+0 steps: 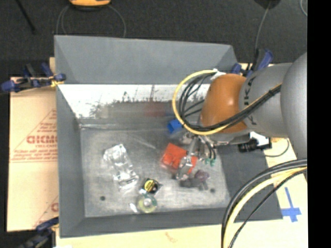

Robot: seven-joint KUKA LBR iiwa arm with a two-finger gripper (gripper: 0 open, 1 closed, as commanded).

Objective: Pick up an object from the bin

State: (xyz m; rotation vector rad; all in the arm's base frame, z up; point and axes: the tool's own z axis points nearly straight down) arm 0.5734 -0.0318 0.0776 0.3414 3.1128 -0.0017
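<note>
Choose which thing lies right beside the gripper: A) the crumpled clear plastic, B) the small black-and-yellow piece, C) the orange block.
C: the orange block sits right against the gripper, while the other two lie well to its left.

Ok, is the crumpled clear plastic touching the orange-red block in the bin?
Apart. The camera view shows bare bin floor between the clear plastic and the orange-red block.

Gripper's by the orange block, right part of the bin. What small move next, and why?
Probably nudge the gripper slightly toward the view's left, centring it over the orange block. It sits at that block's right edge, with a dark purplish thing close beside it, so a grasp here might catch both or neither.
</note>
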